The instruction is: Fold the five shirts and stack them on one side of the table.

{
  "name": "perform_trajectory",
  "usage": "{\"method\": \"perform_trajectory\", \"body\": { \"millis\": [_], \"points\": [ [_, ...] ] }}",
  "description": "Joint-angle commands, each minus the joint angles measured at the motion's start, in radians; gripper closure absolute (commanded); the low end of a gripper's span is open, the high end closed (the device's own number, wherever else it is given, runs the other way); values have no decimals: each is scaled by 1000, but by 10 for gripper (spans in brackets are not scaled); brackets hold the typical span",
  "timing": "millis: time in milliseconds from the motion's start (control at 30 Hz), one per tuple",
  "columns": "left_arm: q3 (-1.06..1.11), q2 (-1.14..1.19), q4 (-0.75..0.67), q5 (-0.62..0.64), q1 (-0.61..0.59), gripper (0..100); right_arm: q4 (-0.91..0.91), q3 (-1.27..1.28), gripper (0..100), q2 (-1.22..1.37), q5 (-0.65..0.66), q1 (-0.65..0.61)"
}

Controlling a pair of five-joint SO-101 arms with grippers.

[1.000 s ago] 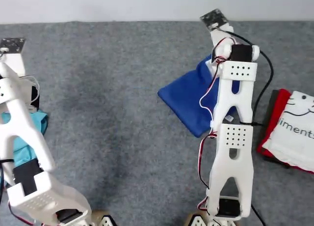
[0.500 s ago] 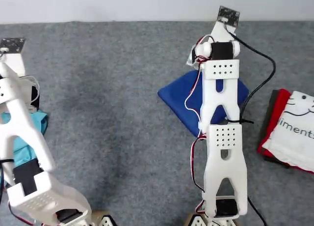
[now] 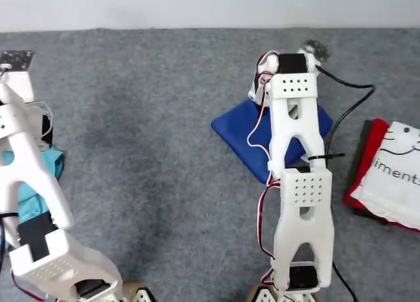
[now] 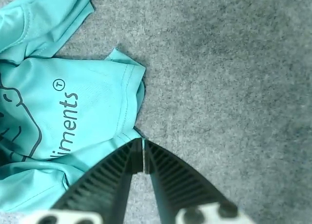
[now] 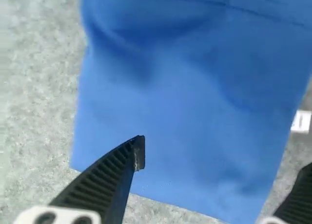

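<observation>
At the left edge of the grey surface (image 3: 151, 151) you have the left arm (image 3: 33, 177) standing over a teal shirt (image 3: 54, 164), which lies rumpled and unfolded there. In the left wrist view, your left tool (image 4: 143, 158) is closed with nothing between its fingers. Their tips meet well above the carpet-like cloth of the surface, right beside the hem of the teal shirt (image 4: 73, 107). The shirt's printed front faces up and one sleeve is spread toward the far side.

Right of centre lies the blue shirt (image 3: 239, 134), folded into a flat, compact shape and turned at an angle to the surface's edges. Your right arm (image 3: 298, 184) stretches from the near edge out over it and covers its right part. In the right wrist view, your right tool (image 5: 222, 163) is wide open above the blue shirt (image 5: 185, 87) and holds nothing. One finger (image 5: 138, 151) hangs over the cloth near a folded edge, and the other sits off at the shirt's opposite side.

At the right edge you have the stack: a white printed shirt (image 3: 394, 177) on top of a red one (image 3: 369, 148), with a dark layer just under that.
</observation>
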Motion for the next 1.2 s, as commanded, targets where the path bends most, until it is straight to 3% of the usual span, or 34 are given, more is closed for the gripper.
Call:
{"method": "perform_trajectory", "body": {
  "millis": [0, 567, 667, 833, 933, 1000, 1167],
  "points": [
    [-5, -8, 0, -2, 0, 985, -13, 3, 547, -19, -35, 18],
    [-5, -11, 3, -3, -2, 985, -156, 2, 559, 278, -54, 128],
    [-7, -15, 3, -3, -2, 985, -156, 2, 675, 278, -55, 128],
    [-10, -17, 3, -3, -2, 985, -162, 2, 998, 278, -38, 133],
    [-10, -17, 3, -3, -2, 985, -157, 2, 950, 278, -20, 131],
    [-10, -17, 3, -3, -2, 985, -154, 2, 995, 277, -9, 137],
    [-10, -17, 5, -3, -2, 985, 8, -72, 990, 197, 164, 143]
  ]
}}
